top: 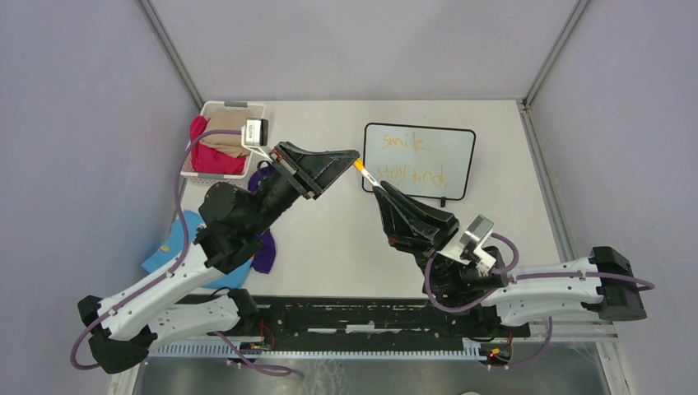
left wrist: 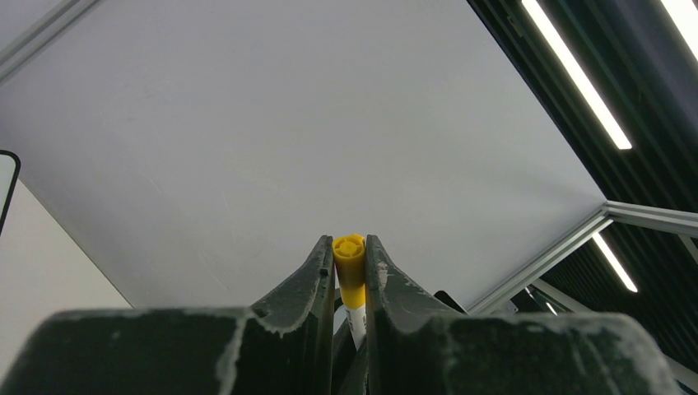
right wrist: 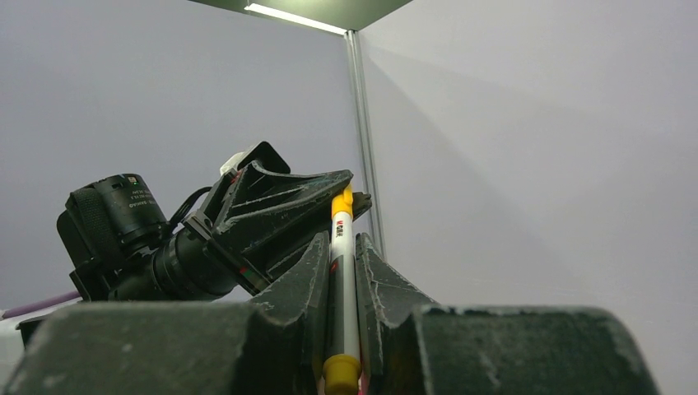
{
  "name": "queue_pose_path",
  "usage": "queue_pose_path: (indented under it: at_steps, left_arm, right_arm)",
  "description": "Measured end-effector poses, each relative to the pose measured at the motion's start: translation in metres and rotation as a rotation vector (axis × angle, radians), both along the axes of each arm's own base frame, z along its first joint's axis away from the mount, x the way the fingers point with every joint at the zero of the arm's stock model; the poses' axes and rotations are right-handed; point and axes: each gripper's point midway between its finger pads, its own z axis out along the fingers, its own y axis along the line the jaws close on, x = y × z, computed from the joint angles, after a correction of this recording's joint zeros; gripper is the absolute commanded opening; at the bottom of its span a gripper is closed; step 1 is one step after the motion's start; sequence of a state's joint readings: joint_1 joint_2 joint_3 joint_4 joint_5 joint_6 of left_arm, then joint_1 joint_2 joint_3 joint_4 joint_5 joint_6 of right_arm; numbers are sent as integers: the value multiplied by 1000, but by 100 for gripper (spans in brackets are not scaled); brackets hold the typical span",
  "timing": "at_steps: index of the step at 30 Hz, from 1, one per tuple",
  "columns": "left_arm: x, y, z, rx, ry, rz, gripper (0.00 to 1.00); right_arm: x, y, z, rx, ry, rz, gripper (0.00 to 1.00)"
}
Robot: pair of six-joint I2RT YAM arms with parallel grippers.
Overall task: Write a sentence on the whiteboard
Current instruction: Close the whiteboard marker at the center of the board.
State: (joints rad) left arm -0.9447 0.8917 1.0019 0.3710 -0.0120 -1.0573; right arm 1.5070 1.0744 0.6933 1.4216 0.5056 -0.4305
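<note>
The whiteboard (top: pixel 449 164) stands at the back right of the table. On it is the sentence (top: pixel 409 159) in thin orange handwriting, "smile" above "stay kind". A white marker (top: pixel 368 176) with a yellow-orange cap is held in the air just left of the board, between both grippers. My left gripper (top: pixel 355 155) is shut on the cap end (left wrist: pixel 349 262). My right gripper (top: pixel 378 188) is shut on the marker's white barrel (right wrist: pixel 342 271). In the right wrist view the left gripper (right wrist: pixel 346 193) pinches the cap at the marker's far end.
A white basket (top: pixel 216 107) holding red and tan cloths sits at the back left. A purple cloth (top: pixel 265 251) and a blue cloth (top: pixel 165 251) lie under the left arm. A black rail (top: pixel 354 317) runs along the near edge.
</note>
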Motion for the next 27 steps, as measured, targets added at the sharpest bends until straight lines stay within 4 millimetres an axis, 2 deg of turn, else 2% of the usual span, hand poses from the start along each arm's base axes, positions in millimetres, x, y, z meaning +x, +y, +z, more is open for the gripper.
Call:
queue_pose_path:
  at_steps: [27]
  left_arm:
    - [0, -16, 4, -86, 11, -36, 2]
  right_arm:
    - [5, -10, 4, 46, 12, -32, 0]
